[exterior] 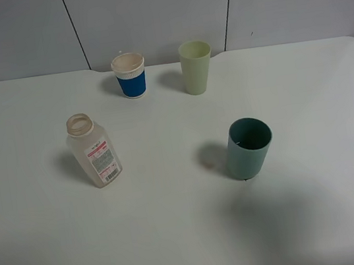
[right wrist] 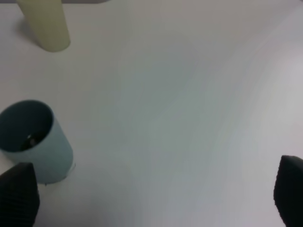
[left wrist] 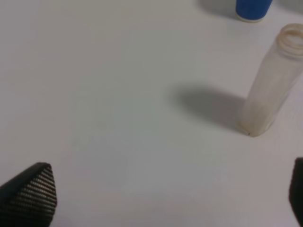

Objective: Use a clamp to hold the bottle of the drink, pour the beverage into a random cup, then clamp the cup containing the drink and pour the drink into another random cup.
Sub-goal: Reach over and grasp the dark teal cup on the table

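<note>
Stands left of dull teal plastic cup (exterior: 248, 147): clear square plastic bottle (exterior: 94, 151). Gape wide, empty: left claw (left wrist: 173, 187), right claw (right wrist: 156, 177).

The bottle (exterior: 92, 150) is translucent with a red-and-white barcode label. The teal-green cup (exterior: 249, 150) and pale yellow-green tumbler (exterior: 196, 68) are plain; the paper cup (exterior: 131, 78) is white, blue-banded

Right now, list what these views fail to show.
Bottle label text: too small, exterior high.
Teal cup contents: shadowed interior; blurred in right wrist view.
Blue-banded cup: cut by left wrist frame edge.
Left gripper, right gripper: only fingertips show at frame edges.
</note>
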